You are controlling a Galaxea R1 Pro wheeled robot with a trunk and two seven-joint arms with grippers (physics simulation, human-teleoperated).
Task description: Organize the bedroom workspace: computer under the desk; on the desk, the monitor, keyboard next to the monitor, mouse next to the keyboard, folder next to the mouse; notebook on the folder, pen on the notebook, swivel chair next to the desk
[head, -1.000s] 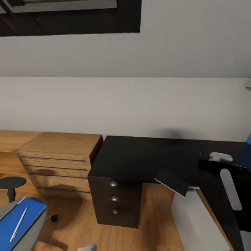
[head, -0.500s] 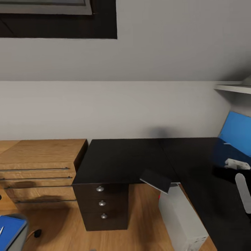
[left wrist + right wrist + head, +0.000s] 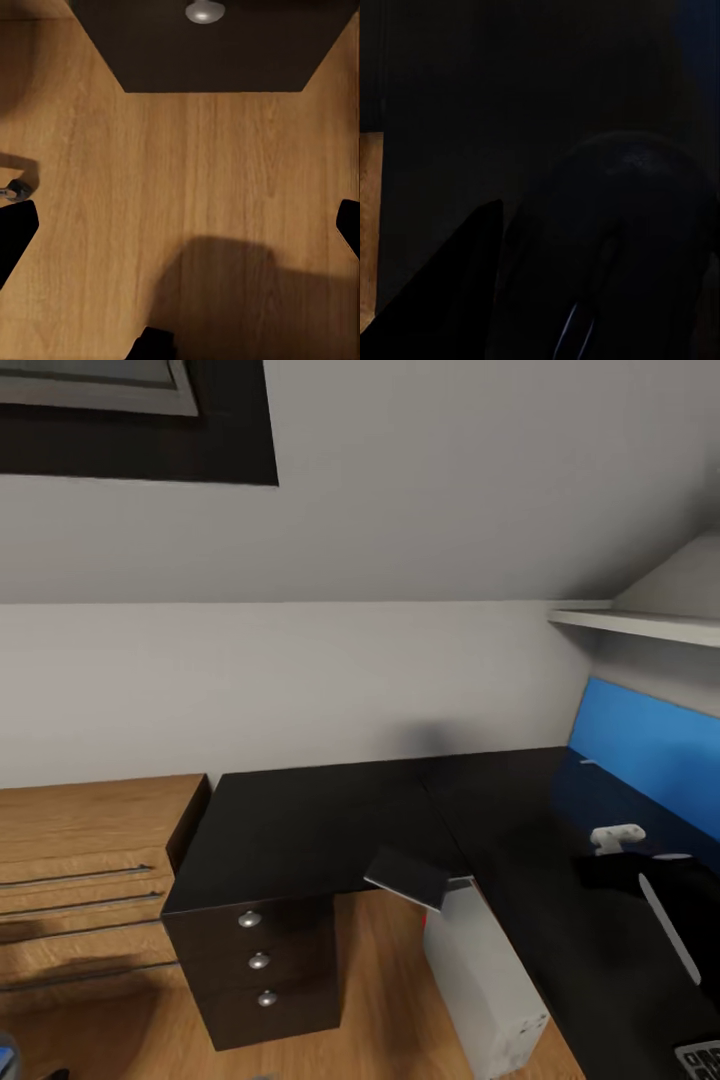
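While the head view took in the black desk (image 3: 320,820) and the computer (image 3: 485,990), the wrist views looked closer.
The plain light-grey computer stood on the wood floor (image 3: 187,150) under the desk, near its drawer unit (image 3: 290,980). The left wrist view showed the left fingers (image 3: 15,232) spread wide and empty above that floor. The right wrist view showed the mouse (image 3: 615,247), black and rounded, against the dark desk; whether the right fingers (image 3: 457,292) gripped it could not be told.
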